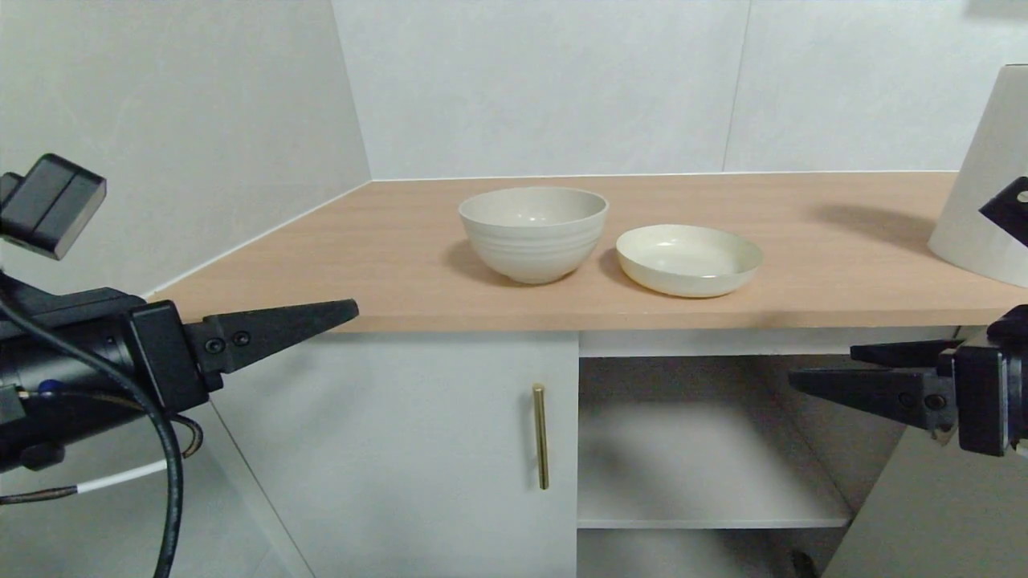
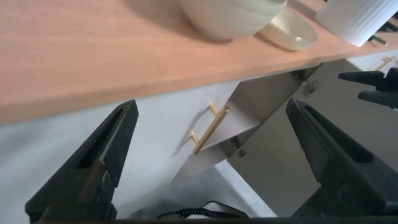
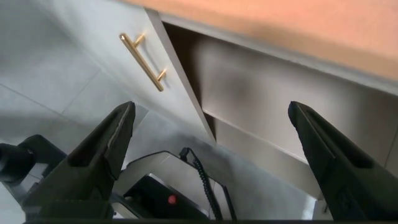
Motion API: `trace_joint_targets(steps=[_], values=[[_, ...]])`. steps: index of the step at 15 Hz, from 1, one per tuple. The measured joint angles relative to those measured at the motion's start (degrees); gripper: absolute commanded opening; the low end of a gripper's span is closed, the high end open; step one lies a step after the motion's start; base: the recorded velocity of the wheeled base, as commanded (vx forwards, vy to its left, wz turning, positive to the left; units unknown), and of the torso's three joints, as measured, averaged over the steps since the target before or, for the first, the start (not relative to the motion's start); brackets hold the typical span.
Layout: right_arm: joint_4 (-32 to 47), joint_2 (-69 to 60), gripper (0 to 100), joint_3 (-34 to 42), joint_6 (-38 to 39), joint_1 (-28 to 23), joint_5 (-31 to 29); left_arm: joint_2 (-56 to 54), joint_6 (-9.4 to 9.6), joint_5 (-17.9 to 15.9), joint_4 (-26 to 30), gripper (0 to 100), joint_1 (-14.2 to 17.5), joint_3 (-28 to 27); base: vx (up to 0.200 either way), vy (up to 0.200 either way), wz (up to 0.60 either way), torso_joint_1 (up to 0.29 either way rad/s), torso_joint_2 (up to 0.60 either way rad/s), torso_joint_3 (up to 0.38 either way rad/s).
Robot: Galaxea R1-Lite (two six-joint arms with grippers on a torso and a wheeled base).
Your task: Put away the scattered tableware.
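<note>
One bowl (image 1: 532, 233) above, beyond left hand (image 1: 347, 308)

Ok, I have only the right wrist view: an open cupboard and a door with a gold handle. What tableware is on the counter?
Observer: Two pieces, a deep bowl and a shallow dish, side by side.
Operator: Which is nearer to the right gripper?
Observer: The dish. It sits above the open cupboard, the bowl mostly above the door.
Operator: Does the left gripper hold anything?
Observer: No, it is open and empty, in front of the counter edge.
</note>
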Motion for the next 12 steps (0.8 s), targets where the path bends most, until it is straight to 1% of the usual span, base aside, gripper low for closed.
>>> trace_joint_targets(steps=[2,6,12], values=[[0.07,0.06,100,0.00,-0.11,0.02,0.02,0.16,0.02,-0.06,-0.05,100,-0.02,-0.07,0.000,0.000,0.00,0.102,-0.25,-0.303],[0.00,0.24,100,0.23,-0.30,0.02,0.02,0.74,0.02,-0.09,-0.11,100,-0.06,0.02,0.000,0.000,0.00,0.139,-0.53,-0.307],[-0.02,0.72,100,0.34,-0.35,-0.04,0.00,2.04,-0.02,-0.06,-0.13,100,-0.09,-0.05,0.000,0.000,0.00,0.177,-0.47,-0.294]])
